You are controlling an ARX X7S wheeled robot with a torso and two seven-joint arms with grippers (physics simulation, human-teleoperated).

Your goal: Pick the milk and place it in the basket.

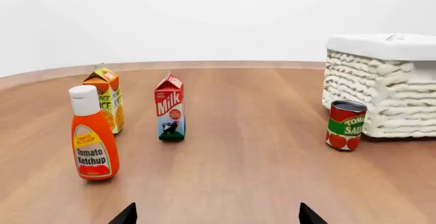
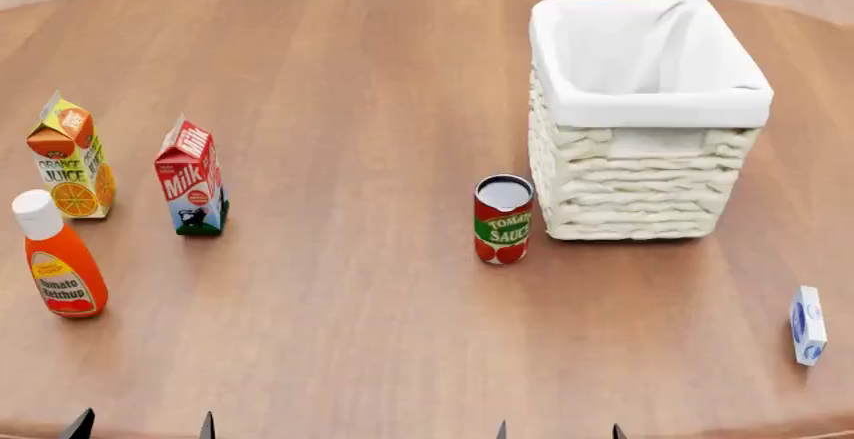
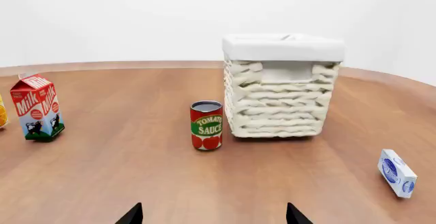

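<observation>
Reaching: nothing's been picked up yet, so the step in hand looks like the approach to the small red gable-top milk carton (image 2: 190, 178) with the white "Milk" lettering and blue-green base.
Which arm: I'd go with the left gripper (image 1: 216, 215), since the carton sits on the robot's left half of the round brown wooden bench (image 2: 360, 339).
Left gripper: fingertips well apart, jaws spread, nothing between them.
Right gripper (image 3: 213, 214): same deal, spread and empty.
Where the milk is: upright on the bench, well apart from the big cream-white woven wicker basket (image 2: 638, 189) with the white cloth liner, which sits over on the right.
Neighbours: the orange-and-yellow juice carton (image 2: 72, 157) is just beside it on the outer side, and the orange ketchup bottle with the white cap (image 2: 58, 256) is nearer the robot, so come in from the open side.
Long axis: vertical, gable ridge on top.
Facing: turned a bit, "Milk" panel roughly toward the robot.
Grip tip: squeeze the flat side panels mid-body, not the sloped top.
Watch out: the red tomato sauce can (image 2: 503, 219) stands right in front of the basket, so carry high over it.
</observation>
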